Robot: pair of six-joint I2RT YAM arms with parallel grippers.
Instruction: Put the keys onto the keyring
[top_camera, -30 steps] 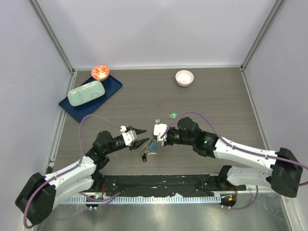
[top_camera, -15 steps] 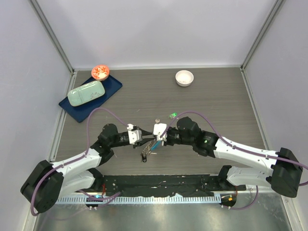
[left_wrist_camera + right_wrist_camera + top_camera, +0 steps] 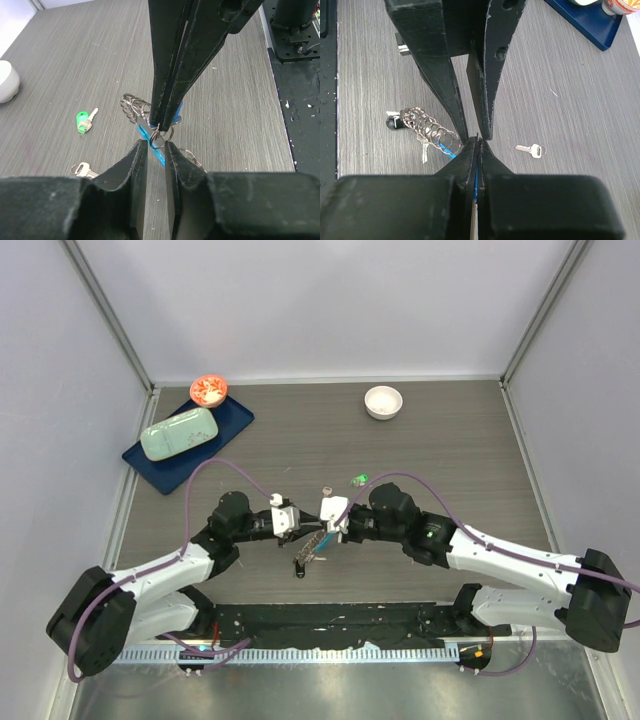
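Note:
My right gripper (image 3: 322, 527) is shut on a blue piece at the top of the keyring (image 3: 308, 550); its chain of silvery rings (image 3: 427, 127) and light-blue strip (image 3: 152, 147) hang down to the table. I cannot tell whether that piece is the strip's end or a blue key head. A small ring (image 3: 157, 139) pokes out at the right fingertips. My left gripper (image 3: 156, 146) faces them with a narrow gap, its tips either side of that ring. A black-headed key (image 3: 395, 122) hangs on the chain. A green key (image 3: 358, 479) and a silver key (image 3: 532, 149) lie loose.
A white bowl (image 3: 383, 401) stands at the back right. A dark blue tray (image 3: 225, 418) at the back left holds a pale green object (image 3: 180, 432), with a small red bowl (image 3: 209, 390) at its far corner. The two grippers' fingers nearly touch at mid-table.
My left gripper has moved right, up to the right gripper's fingertips, and its jaws have narrowed from part open. The right gripper and the hanging keyring have stayed put.

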